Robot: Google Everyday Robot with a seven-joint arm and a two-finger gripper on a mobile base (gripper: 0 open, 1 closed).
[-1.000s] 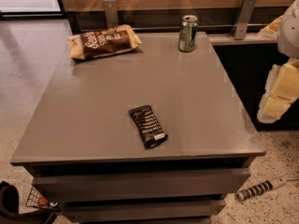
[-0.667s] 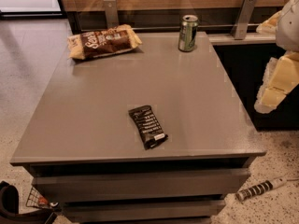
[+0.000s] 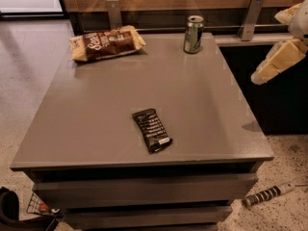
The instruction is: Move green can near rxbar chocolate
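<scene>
Now, in your one camera view, the green can (image 3: pixel 194 34) stands upright at the far edge of the grey worktop (image 3: pixel 96 109). It has a green body with pale markings and a silver top. The rxbar chocolate (image 3: pixel 152 130), a flat black wrapper with rows of white text, lies near the front edge, well apart from the can. The gripper (image 3: pixel 278 61) hangs beyond the worktop's right side, well apart from the can; its jaws stand open.

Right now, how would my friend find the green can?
Find the grey table, with the gripper hovering past its right side. At the far edge, right of the chip bag, stands the green can. It is the only tall, round thing there.
</scene>
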